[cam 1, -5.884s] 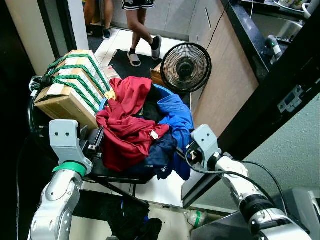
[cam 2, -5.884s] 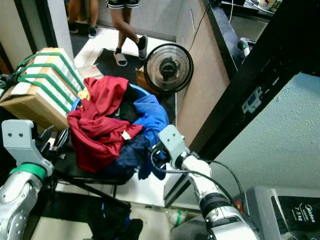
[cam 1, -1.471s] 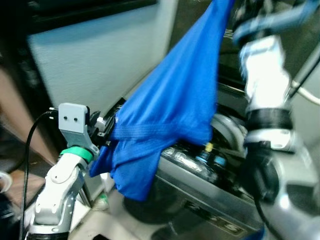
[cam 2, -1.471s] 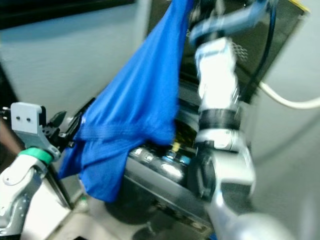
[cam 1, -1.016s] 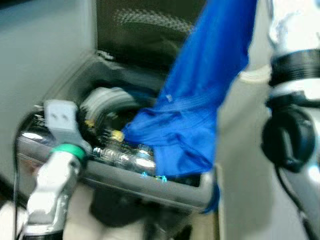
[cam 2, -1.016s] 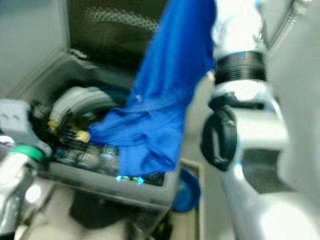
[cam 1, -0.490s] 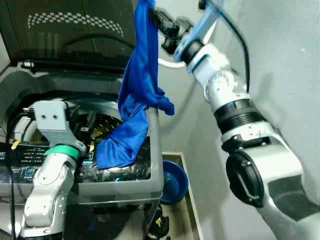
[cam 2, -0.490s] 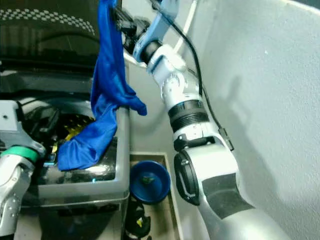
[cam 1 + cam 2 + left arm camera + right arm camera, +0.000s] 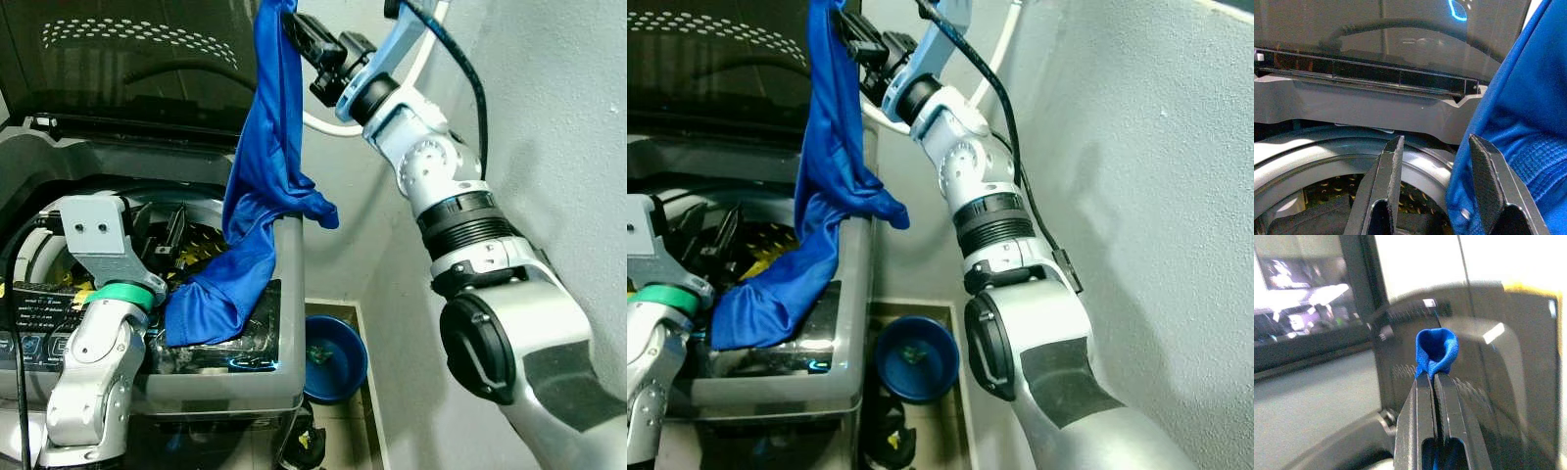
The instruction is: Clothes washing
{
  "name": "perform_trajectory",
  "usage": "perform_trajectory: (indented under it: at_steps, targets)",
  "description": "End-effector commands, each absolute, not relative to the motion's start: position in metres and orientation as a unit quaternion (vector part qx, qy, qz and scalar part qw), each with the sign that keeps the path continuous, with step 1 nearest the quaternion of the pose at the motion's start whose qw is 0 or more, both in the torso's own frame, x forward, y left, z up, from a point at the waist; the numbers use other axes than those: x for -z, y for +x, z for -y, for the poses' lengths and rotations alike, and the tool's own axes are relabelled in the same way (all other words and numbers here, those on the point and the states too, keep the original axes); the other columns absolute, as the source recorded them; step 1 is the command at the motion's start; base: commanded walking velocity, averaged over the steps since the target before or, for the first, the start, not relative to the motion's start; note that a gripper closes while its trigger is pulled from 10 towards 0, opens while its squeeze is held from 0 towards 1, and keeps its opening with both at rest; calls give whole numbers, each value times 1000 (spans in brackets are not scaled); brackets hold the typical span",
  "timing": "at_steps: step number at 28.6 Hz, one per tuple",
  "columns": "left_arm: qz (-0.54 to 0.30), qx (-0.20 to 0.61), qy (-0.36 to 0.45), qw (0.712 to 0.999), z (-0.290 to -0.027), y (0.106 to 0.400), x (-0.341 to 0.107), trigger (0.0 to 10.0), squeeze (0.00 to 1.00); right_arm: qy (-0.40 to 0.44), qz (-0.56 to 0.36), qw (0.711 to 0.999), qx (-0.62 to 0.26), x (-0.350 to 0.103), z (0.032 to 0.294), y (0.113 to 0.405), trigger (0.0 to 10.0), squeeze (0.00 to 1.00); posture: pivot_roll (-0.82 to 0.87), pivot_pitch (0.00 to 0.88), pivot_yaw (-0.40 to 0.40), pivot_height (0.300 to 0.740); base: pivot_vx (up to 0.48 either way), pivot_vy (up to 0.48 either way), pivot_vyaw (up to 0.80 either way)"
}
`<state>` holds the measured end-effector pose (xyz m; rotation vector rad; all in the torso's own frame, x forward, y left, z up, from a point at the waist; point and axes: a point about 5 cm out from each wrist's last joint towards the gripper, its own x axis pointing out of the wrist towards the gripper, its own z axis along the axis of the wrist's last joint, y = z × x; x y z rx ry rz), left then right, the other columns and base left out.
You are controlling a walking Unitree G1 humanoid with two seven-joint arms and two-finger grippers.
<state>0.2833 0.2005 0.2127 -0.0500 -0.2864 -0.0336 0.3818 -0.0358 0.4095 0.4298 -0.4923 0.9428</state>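
A blue garment (image 9: 265, 166) hangs from my right gripper (image 9: 291, 23), which is shut on its top edge high above the open top-loading washing machine (image 9: 284, 294). In the right wrist view a blue fold (image 9: 1436, 350) pokes out above the closed fingertips. The garment's lower end lies over the machine's front panel (image 9: 211, 304), beside the drum opening (image 9: 201, 245). My left gripper (image 9: 168, 233) hovers over the drum, open, with nothing between its fingers (image 9: 1391, 166); the blue cloth (image 9: 1518, 127) hangs just beside it. Dark and yellow items lie in the drum.
The machine's dark lid (image 9: 127, 69) stands raised behind the drum. A blue basin (image 9: 335, 358) sits on the floor between machine and wall. A white hose (image 9: 338, 125) runs along the grey wall (image 9: 549, 117) close on the right.
The blue garment was lifted off the clothes pile on the chair and carried to the washing machine. In the last half second it shifted slightly left, its lower end lying further across the panel.
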Motion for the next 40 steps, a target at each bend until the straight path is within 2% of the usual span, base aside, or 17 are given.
perform_trajectory:
  at_steps: [1,2,3,4,5,6,8,9,11,12,14,15,16,21,24,34,40]
  targets:
    - [121,13,-29,992,-200,283,-203,10000,0,226,342,792,-453,-479,49,357,10000,0,121,0,-89,740,0,0,0]
    - [121,13,-29,992,-200,283,-203,10000,0,226,342,792,-453,-479,49,357,10000,0,121,0,-89,740,0,0,0]
    - [120,11,-30,992,-200,283,-203,10000,0,278,387,765,-434,-510,64,346,10000,0,121,0,-89,740,0,0,0]
    - [119,10,-29,992,-200,283,-202,10000,0,370,427,719,-405,-544,94,334,10000,0,128,0,-104,740,0,0,0]
    - [119,10,-29,992,-200,283,-202,10000,0,370,427,719,-405,-544,94,334,10000,0,128,0,-104,740,0,0,0]
    - [119,9,-28,992,-200,282,-202,10000,0,436,449,677,-388,-564,116,324,10000,0,128,0,-104,740,0,0,0]
    - [119,9,-28,992,-200,282,-202,10000,0,436,449,677,-388,-564,116,324,10000,0,128,0,-104,740,0,0,0]
    - [119,7,-27,993,-200,282,-202,10000,0,470,456,652,-381,-576,132,317,10000,0,128,0,-104,740,0,0,0]
    - [119,5,-26,993,-200,281,-201,10000,0,451,450,671,-379,-578,134,317,10000,0,132,0,-117,740,0,0,0]
    - [119,4,-26,993,-200,280,-200,10000,0,413,434,704,-382,-573,127,321,10000,0,128,0,-118,740,0,0,0]
    - [119,4,-27,993,-199,280,-199,10000,0,333,368,769,-402,-547,98,339,10000,0,128,0,-118,740,0,0,0]
    - [119,4,-27,993,-199,280,-199,10000,0,333,368,769,-402,-547,98,339,10000,0,128,0,-118,740,0,0,0]
    - [119,4,-28,992,-198,281,-200,10000,0,296,300,801,-426,-516,69,355,10000,0,127,0,-114,740,0,0,0]
    - [119,4,-27,992,-198,282,-201,10000,0,251,222,823,-459,-476,31,367,10000,0,126,0,-111,740,0,0,0]
    - [117,-1,-25,993,-200,281,-200,10000,0,246,205,821,-474,-467,20,368,10000,0,128,0,-112,740,0,0,0]
    - [124,-30,-13,992,-210,274,-205,10000,0,253,185,817,-484,-461,15,369,10000,0,143,2,-131,740,0,0,0]
    - [126,-25,-13,992,-210,274,-206,10000,0,253,181,819,-483,-459,16,370,10000,0,142,1,-125,740,0,480,0]
